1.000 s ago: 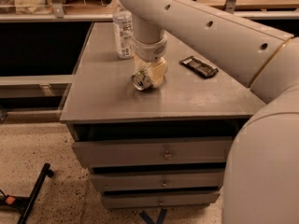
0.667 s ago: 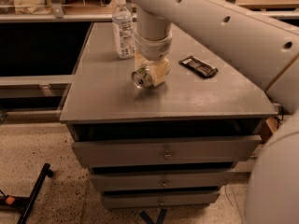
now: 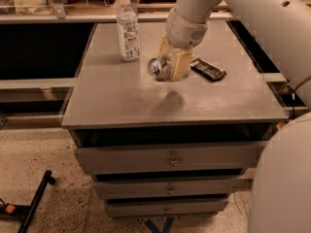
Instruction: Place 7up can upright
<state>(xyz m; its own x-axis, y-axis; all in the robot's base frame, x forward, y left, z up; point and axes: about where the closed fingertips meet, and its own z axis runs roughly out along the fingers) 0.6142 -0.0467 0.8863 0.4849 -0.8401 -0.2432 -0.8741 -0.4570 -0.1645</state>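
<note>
The 7up can [image 3: 158, 68] is a small silver can lying on its side in the air, its pull-tab top facing the camera and left. My gripper [image 3: 172, 66] is shut on the 7up can, its tan fingers [image 3: 182, 64] clamping the can's body from above. The can hangs clear of the grey tabletop [image 3: 121, 101], with its shadow below on the surface. The white arm comes down from the upper right.
A clear plastic water bottle [image 3: 128, 29] stands upright at the back left of the table. A dark flat packet [image 3: 208, 69] lies right of the gripper. The table has drawers below, and a shelf unit stands behind it. A black stand leg lies on the floor, lower left.
The gripper has lifted the can off the tabletop; it now hangs above the surface, still on its side. The camera view has not shifted.
</note>
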